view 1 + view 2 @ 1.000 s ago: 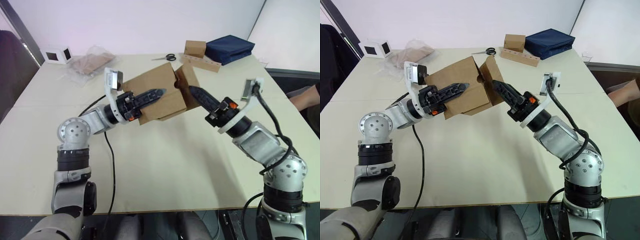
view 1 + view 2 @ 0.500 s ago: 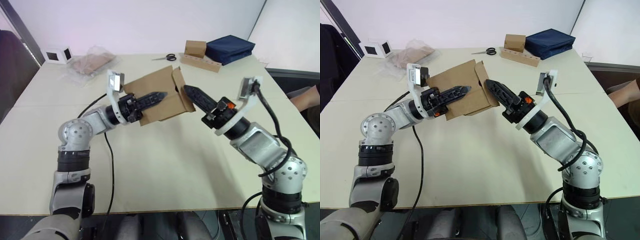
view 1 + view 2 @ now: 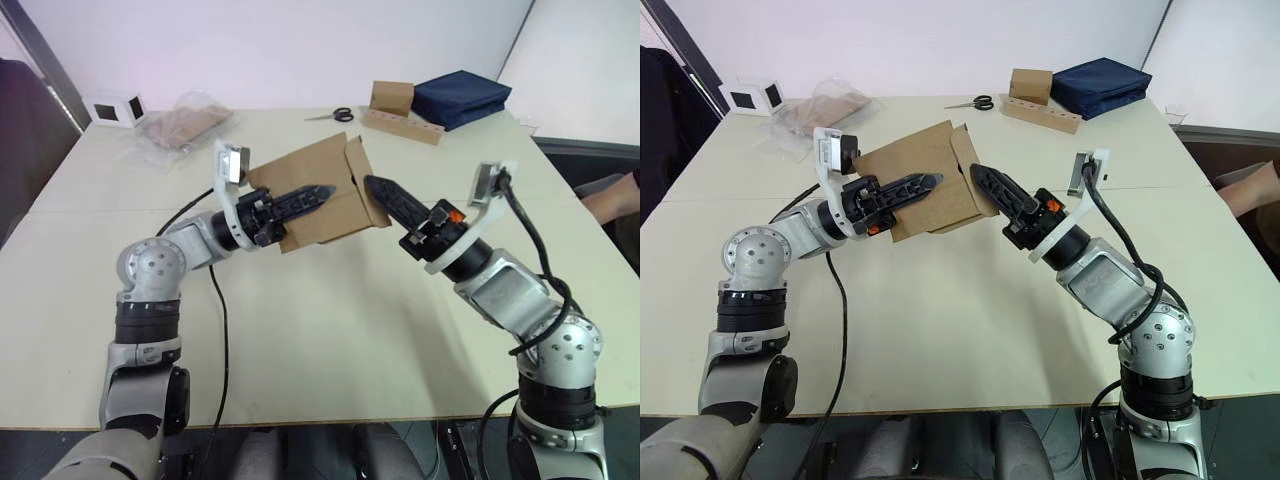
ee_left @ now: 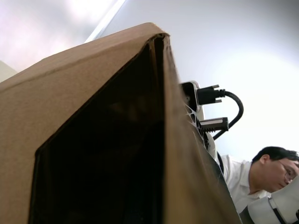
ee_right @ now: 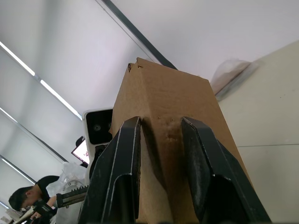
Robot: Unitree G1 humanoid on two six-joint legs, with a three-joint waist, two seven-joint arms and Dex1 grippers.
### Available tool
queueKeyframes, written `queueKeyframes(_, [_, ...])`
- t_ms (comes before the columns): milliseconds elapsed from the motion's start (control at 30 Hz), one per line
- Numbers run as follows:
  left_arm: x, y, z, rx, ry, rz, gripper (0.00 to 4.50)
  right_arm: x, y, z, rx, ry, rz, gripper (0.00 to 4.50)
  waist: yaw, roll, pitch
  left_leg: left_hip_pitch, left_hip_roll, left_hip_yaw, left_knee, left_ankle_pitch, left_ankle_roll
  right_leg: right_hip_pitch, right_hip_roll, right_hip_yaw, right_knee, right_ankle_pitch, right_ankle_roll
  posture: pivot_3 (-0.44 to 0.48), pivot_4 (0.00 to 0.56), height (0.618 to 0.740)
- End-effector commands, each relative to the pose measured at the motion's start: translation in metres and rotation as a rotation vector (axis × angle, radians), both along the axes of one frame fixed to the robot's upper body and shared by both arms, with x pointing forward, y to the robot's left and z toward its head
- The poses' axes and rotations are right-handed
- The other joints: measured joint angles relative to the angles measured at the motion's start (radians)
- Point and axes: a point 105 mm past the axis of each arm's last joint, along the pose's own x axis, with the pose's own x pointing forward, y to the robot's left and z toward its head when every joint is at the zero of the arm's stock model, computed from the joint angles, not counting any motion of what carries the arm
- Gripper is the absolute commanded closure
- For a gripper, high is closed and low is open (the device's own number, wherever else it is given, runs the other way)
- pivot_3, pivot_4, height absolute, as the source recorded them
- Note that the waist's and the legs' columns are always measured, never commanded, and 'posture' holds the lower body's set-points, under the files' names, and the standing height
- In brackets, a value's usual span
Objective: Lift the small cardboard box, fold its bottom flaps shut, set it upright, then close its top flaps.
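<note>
The small cardboard box is plain brown corrugated card, unprinted, held tilted in the air above the middle of the table, between the two arms. The flaps on its right end are not all folded flat; one still stands partly open. The left gripper lies along the box's near face, one finger visible outside; whether it pinches the wall cannot be told. The right gripper is part open, its fingertips at the flapped right end. In the left wrist view the box's dark interior shows.
</note>
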Motion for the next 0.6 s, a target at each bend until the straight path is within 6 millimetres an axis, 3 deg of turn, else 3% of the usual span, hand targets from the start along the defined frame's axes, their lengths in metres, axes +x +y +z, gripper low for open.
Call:
queueKeyframes(33, [-0.009, 0.002, 0.012, -0.041, -0.045, -0.033, 4.50, -0.001, -0.005, 0.010, 0.020, -0.042, -0.015, 3.16, 0.000, 0.000, 0.000, 0.000, 0.000, 0.000, 0.000, 0.000, 0.000, 0.000, 0.000, 0.000, 0.000, 0.000, 0.000, 0.000, 0.150, 0.740])
queueKeyframes(600, [-0.015, -0.002, 0.010, -0.037, -0.048, -0.059, 4.50, 0.001, 0.004, 0.025, 0.038, -0.068, 0.004, 3.16, 0.000, 0.000, 0.000, 0.000, 0.000, 0.000, 0.000, 0.000, 0.000, 0.000, 0.000, 0.000, 0.000, 0.000, 0.000, 0.000, 0.150, 0.740])
